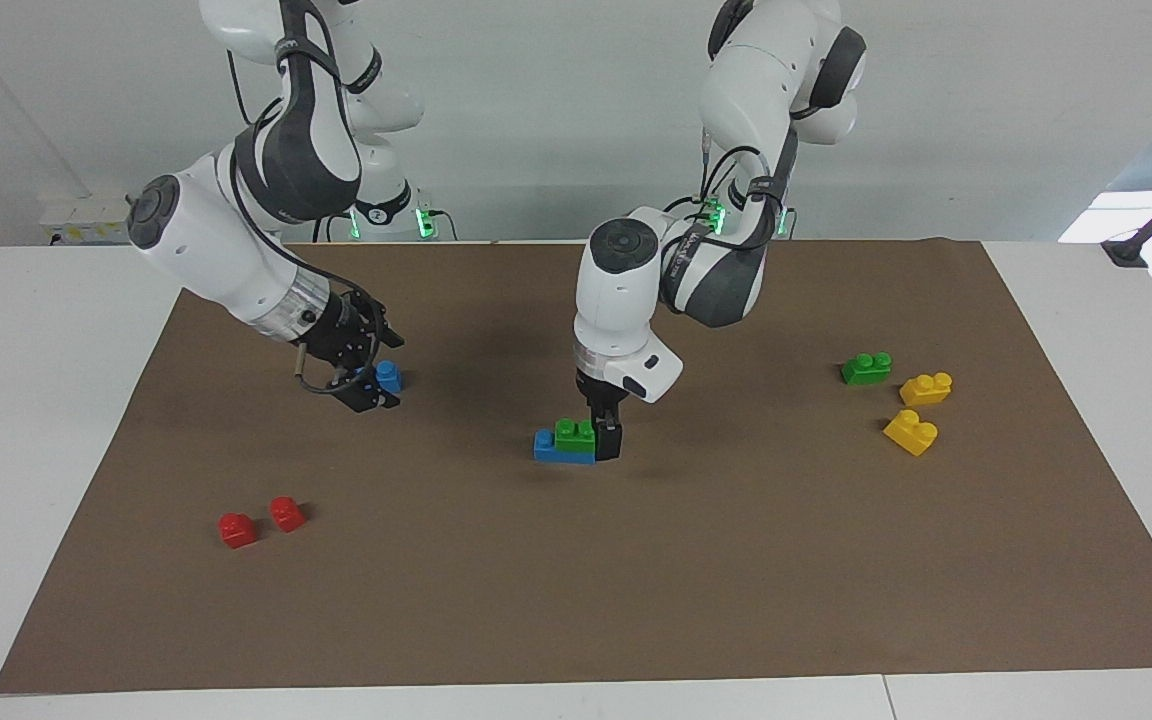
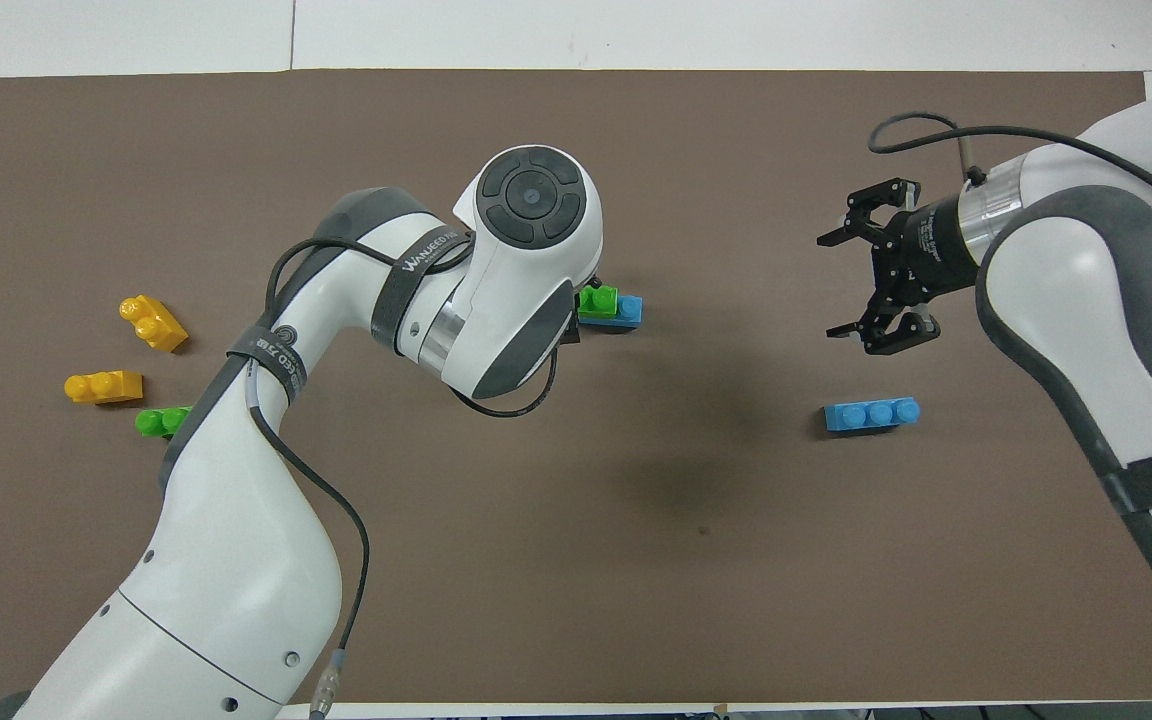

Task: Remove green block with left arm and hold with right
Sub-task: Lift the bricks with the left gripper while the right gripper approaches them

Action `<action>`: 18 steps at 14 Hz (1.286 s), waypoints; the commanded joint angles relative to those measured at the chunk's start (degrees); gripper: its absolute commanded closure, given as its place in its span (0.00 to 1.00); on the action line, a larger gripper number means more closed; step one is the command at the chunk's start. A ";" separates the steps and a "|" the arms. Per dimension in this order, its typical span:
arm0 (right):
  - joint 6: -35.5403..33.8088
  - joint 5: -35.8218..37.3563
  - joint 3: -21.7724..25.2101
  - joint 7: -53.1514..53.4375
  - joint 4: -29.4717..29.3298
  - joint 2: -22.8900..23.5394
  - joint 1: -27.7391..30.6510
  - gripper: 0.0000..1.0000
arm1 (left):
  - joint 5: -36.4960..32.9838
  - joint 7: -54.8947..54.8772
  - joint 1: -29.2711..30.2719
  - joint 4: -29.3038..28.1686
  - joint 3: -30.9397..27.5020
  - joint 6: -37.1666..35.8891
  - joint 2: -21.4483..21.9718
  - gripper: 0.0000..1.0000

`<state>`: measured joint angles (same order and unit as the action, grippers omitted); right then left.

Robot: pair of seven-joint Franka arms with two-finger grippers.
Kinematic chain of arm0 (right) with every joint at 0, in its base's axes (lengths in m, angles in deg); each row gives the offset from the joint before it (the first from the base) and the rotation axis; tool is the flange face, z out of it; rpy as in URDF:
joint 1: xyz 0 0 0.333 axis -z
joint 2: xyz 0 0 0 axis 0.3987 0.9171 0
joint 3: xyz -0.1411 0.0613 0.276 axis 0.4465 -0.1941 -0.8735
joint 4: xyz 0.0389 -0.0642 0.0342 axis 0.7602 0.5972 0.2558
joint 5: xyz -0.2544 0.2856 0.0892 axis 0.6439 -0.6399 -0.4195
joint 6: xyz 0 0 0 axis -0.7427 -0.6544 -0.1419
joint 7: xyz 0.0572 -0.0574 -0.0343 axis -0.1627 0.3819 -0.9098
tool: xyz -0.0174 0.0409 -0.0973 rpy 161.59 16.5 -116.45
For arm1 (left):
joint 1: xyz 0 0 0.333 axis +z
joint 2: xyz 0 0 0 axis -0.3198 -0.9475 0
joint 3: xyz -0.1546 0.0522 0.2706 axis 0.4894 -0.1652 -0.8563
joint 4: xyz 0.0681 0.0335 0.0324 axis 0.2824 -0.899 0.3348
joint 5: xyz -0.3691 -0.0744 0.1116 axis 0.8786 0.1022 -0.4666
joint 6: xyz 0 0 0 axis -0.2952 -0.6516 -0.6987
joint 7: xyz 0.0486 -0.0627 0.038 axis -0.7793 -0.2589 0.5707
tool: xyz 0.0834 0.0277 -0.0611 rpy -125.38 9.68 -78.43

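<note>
The green block (image 1: 574,433) (image 2: 597,300) sits pressed onto a blue three-stud brick (image 1: 554,450) (image 2: 628,311) in the middle of the brown mat. My left gripper (image 1: 607,440) is above the mat, open, near the end of this stack toward the left arm's end of the table. One dark finger (image 1: 609,442) shows beside the block; the wrist hides the rest in the overhead view. My right gripper (image 1: 384,372) (image 2: 829,287) hangs open and empty above the mat, by a lone blue brick (image 1: 390,377) (image 2: 871,414).
A second green brick (image 1: 866,368) (image 2: 161,421) and two yellow bricks (image 1: 926,388) (image 1: 911,432) (image 2: 103,386) (image 2: 153,322) lie toward the left arm's end. Two red blocks (image 1: 236,529) (image 1: 286,513) lie toward the right arm's end. The brown mat (image 1: 636,580) covers most of the table.
</note>
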<state>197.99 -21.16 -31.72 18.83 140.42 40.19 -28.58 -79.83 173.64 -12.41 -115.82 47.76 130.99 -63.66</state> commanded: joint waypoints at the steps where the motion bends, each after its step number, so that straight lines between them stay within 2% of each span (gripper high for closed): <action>1: 4.21 -1.61 -0.24 4.70 0.35 1.34 -2.64 0.00 | -1.45 2.93 -1.45 -3.32 -0.85 3.55 0.83 0.00; 7: 8.70 -1.61 -0.24 5.06 3.87 1.34 -6.07 0.00 | -1.54 3.46 -1.54 -4.38 -0.94 4.26 0.84 0.00; 12: 17.12 -3.35 -0.24 5.06 8.87 1.61 -8.79 0.00 | -1.54 4.33 -1.98 -5.61 -0.94 5.41 1.01 0.00; 18: 22.59 -5.38 -0.24 5.85 8.44 5.29 -11.52 0.00 | -1.54 5.22 -2.68 -8.16 -0.94 7.69 1.28 0.00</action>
<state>218.66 -24.23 -31.94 23.96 148.91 44.32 -39.53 -80.12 177.08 -14.08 -121.74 47.75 137.00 -63.66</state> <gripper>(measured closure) 0.000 0.000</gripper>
